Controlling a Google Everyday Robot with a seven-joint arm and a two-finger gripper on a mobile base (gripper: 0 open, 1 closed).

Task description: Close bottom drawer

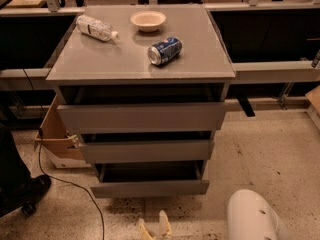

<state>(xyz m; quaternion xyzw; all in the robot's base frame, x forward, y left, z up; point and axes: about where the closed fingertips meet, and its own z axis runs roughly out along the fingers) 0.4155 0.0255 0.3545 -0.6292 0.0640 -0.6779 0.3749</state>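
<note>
The grey cabinet has three handleless drawers, all pulled out a little. The bottom drawer (150, 188) is the lowest, with the slimmest front; it stands open and its dark shallow inside (150, 171) shows. My gripper (153, 227) is at the bottom edge of the camera view, just in front of and below the bottom drawer's front and not touching it. Its two cream fingers (163, 223) stand apart with nothing between them. A white arm segment (252, 216) is at the lower right.
On the cabinet top (100, 64) lie a plastic bottle (96, 28), a cream bowl (148, 20) and a blue can (164, 50) on its side. A cardboard box (56, 141) and a black cable (65, 184) are at the left. A dark shoe (25, 191) is at the far left.
</note>
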